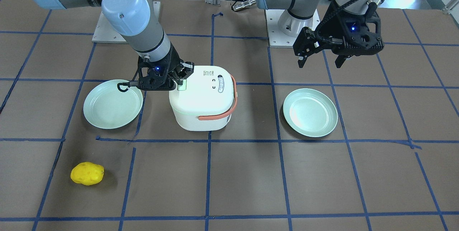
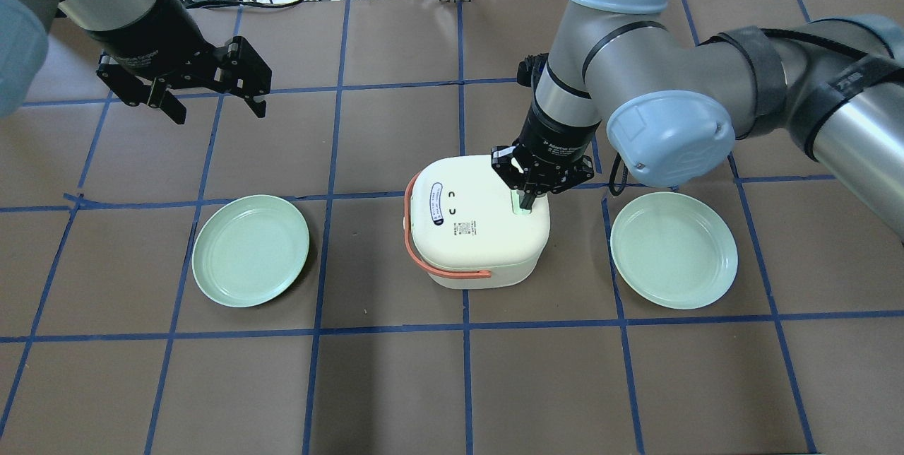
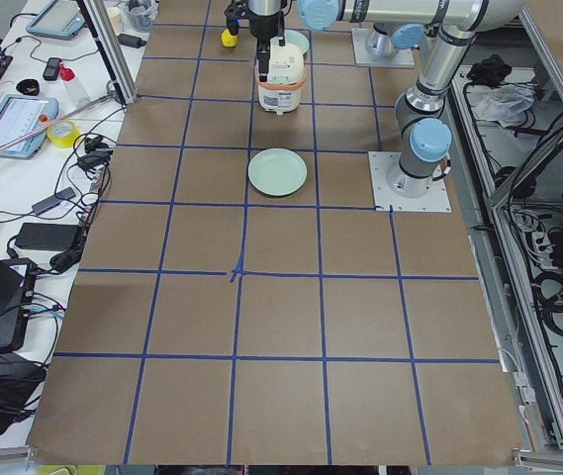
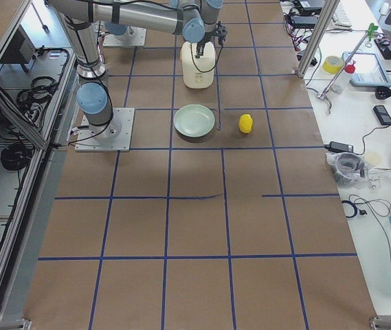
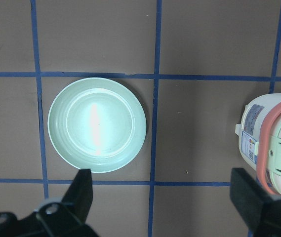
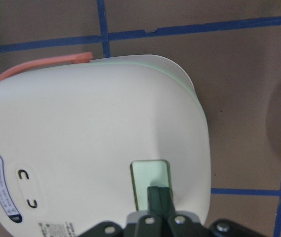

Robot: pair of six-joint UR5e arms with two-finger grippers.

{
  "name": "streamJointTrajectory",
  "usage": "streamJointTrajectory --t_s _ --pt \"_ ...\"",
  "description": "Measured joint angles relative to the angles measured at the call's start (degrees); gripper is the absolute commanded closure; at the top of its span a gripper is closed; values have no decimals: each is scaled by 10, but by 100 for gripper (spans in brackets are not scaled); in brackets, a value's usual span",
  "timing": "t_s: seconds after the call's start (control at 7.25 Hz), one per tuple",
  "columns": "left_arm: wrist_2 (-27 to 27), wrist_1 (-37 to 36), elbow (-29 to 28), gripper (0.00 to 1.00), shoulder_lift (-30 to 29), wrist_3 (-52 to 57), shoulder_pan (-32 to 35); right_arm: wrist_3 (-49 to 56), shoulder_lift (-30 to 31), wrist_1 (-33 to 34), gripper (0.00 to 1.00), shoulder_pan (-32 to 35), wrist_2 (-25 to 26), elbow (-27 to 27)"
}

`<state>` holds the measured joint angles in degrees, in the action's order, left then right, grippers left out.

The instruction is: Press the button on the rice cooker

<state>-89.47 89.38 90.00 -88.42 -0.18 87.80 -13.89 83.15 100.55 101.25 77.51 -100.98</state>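
Right gripper (image 6: 159, 193): my fingers are pinched together with nothing between them, which gives one narrow tip to poke with. It points down at a slight tilt at the pale green button (image 6: 150, 175), and the tip sits on the button's near end. It looks to be touching, but I can't tell if the button is pushed in. The button is set into the lid of the rice cooker (image 2: 473, 229), on the edge nearest my right arm, so the short reach is from that side. The cooker stands upright mid-table between two plates. Its salmon handle (image 2: 409, 246) is folded down on the far side, clear of the lid.

Left gripper (image 2: 217, 112): fingers wide apart, holding nothing, hanging high above the table near the left plate (image 2: 251, 251) and well apart from the cooker. I judge it parked out of the way.

The right plate (image 2: 674, 251) is just beside the cooker. A yellow lumpy thing (image 1: 87, 173) lies off near the table's front.

Writing: the oval sticker (image 2: 438, 204) on the lid and the printed block (image 2: 464, 227) beside it are both too small to read. The white print on my right wrist collar is also unreadable
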Motion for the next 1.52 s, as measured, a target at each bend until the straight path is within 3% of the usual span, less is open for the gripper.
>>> streamJointTrajectory --t_s 0.41,0.55,0.69,0.83,0.97,1.52 --pt "0 0 0 0 0 0 0 0 0 0 100 0 1 -3" --pt "0 0 0 0 0 0 0 -2 0 0 92 0 0 -3" --pt "0 0 0 0 0 0 0 -6 1 0 28 0 0 3" --pt "0 0 0 0 0 0 0 -25 4 0 5 0 3 16" --pt "0 0 0 0 0 0 0 -55 5 -3 0 0 11 38" --pt "0 0 0 0 0 -1 0 -53 5 -95 0 -39 88 162"
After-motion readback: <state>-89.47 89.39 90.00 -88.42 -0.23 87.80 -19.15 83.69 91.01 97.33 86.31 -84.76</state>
